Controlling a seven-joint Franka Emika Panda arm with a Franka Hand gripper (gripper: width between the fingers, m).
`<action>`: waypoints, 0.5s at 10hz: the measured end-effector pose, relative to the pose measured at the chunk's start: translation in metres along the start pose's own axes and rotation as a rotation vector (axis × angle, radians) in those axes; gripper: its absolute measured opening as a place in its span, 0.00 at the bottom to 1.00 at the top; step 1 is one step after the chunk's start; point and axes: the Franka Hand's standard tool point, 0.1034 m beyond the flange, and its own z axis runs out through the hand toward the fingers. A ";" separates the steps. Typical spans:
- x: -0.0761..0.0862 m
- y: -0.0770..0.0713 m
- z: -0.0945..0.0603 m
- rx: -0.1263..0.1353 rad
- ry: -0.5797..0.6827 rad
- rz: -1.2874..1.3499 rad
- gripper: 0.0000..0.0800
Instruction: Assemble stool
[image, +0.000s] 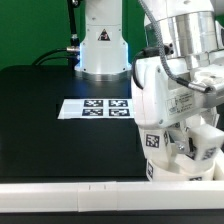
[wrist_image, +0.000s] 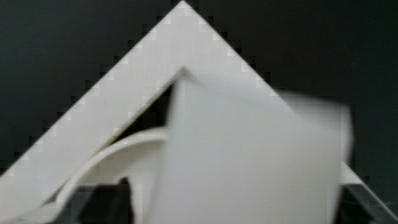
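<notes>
My gripper (image: 190, 152) is low over the table's front corner on the exterior view's right. In the wrist view my gripper (wrist_image: 222, 212) is opening around a white blocky stool leg (wrist_image: 240, 150) that fills the space between the dark pads (wrist_image: 75, 205). The leg stands upright and is blurred by closeness. A curved white rim of the round seat (wrist_image: 121, 160) shows just below and beside it. In the exterior view, white tagged stool parts (image: 153, 143) crowd under the hand. I cannot tell them apart there, nor whether the leg touches the seat.
A white rail (image: 60, 190) runs along the table's front edge, and its pointed corner (wrist_image: 178, 40) frames the parts in the wrist view. The marker board (image: 97, 108) lies mid-table. The arm's base (image: 100, 45) stands at the back.
</notes>
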 end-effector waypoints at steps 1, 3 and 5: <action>-0.003 -0.001 -0.005 -0.010 -0.006 -0.091 0.69; -0.017 -0.012 -0.028 0.012 -0.039 -0.432 0.81; -0.018 -0.014 -0.031 0.019 -0.039 -0.609 0.81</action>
